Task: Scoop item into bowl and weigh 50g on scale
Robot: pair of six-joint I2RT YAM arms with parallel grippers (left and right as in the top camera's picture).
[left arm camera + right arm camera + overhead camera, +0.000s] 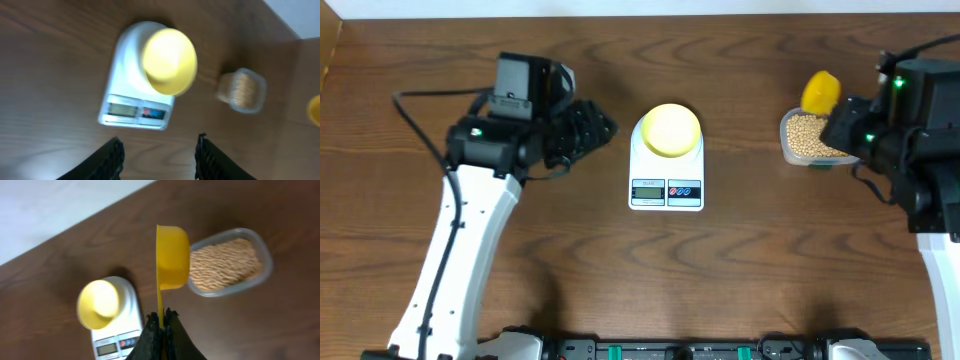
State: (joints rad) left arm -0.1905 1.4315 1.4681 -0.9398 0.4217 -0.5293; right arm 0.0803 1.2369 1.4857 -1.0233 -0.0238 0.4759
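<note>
Overhead: pale bowl [670, 130] sits on the scale [666, 195] at mid-table and looks empty. The beans [805, 135] all lie in a clear tub [788, 150] well to the right, with the yellow scoop [820, 92] over its far edge. Left gripper [602, 128] is near the scale's left side, touching nothing. Left wrist: fingers [111, 159] apart, nothing between them; view blurred, display unreadable. Right wrist: right gripper [162, 320] clenched on the scoop's thin handle, cup turned on edge beside the tub, a tilt overhead hides. Only overhead shows how close the left arm stands. Risks: handle twisting in the pinch and spilling beans over the gap; an overfull scoop overshooting; the left arm nudging the scale.
</note>
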